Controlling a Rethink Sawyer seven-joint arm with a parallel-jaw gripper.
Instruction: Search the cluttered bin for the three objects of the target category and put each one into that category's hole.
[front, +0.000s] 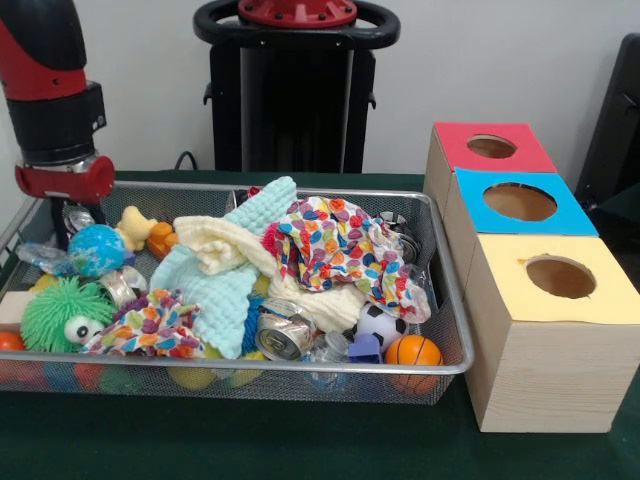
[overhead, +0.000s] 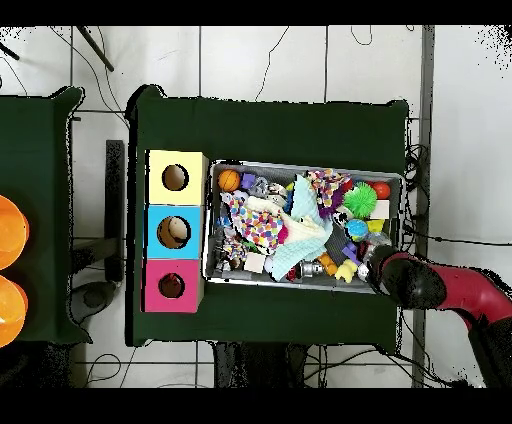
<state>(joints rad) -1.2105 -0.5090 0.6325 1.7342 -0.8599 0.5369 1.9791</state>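
Claw (front: 68, 222) low in bin's (front: 440, 290) far corner; I can't tell its grip state. Tan-orange toy (front: 133, 228) sits just beside it, at 3 o'clock, front view.

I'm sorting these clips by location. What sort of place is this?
Probably a robotics lab or test room, not a home. A red and black robot arm reaches over a wire mesh bin of toys and cloths on a green-covered table, and cables trail across the tiled floor.
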